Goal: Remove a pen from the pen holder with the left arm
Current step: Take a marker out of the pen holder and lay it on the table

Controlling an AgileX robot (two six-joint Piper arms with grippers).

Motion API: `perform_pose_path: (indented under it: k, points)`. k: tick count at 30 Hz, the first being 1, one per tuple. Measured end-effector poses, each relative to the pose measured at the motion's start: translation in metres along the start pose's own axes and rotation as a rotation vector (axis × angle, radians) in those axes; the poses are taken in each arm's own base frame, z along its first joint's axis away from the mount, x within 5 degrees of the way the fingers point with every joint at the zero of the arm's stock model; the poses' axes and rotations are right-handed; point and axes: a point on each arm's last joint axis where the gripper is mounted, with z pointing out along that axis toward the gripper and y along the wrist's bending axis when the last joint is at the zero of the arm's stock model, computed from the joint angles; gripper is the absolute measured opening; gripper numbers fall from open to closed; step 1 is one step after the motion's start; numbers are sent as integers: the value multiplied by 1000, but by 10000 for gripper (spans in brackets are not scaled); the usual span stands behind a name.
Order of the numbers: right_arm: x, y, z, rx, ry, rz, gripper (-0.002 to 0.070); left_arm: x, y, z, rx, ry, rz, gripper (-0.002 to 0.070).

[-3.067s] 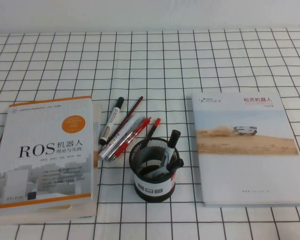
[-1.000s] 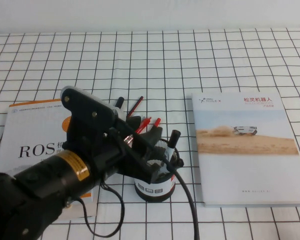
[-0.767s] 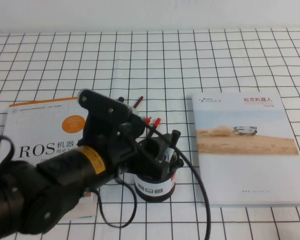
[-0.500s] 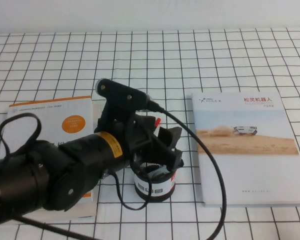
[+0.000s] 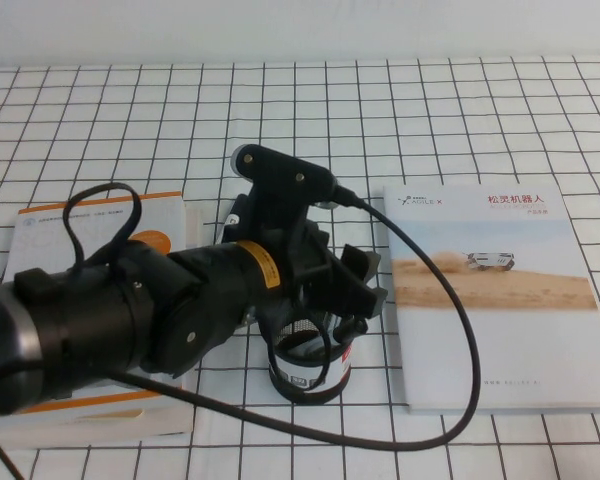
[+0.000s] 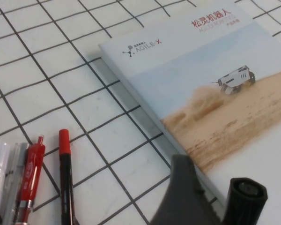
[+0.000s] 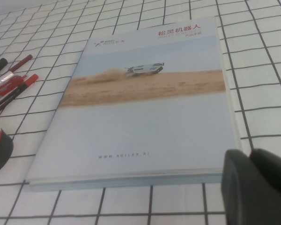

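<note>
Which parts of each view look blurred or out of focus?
High view: even light; the left gripper, fingers open over the pen holder, looms dark and soft. Left wrist view: marker cap blurred. Right wrist view: right gripper blurred beside the brochure.

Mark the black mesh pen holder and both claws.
Black mesh pen holder (image 5: 305,382), high view, front wall.
Left claw (image 5: 346,308), high view, over the holder, between fingertips.
Right claw (image 7: 252,164), right wrist view, beside pale booklet (image 7: 150,117), dark tip.

The left arm reaches forward, wrist pitched down; the left hand (image 5: 365,288) has its fingers (image 6: 180,187) spread apart. The right hand (image 7: 258,187) hangs low, well apart.
</note>
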Motion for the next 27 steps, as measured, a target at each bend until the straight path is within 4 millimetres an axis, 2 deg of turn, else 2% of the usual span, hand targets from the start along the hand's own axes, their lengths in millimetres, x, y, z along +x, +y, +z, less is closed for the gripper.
perform_pose_path:
  k: [12,19,24,27]
  points:
    - [0,0,0,0,0,0,-12,12,1,21,-3,28,28,411]
    - [0,0,0,0,0,0,-12,12,1,30,1,-11,24,390]
    - [0,0,0,0,0,0,-13,12,1,31,1,-14,24,314]
    - [0,0,0,0,0,0,-13,14,1,33,1,-6,26,225]
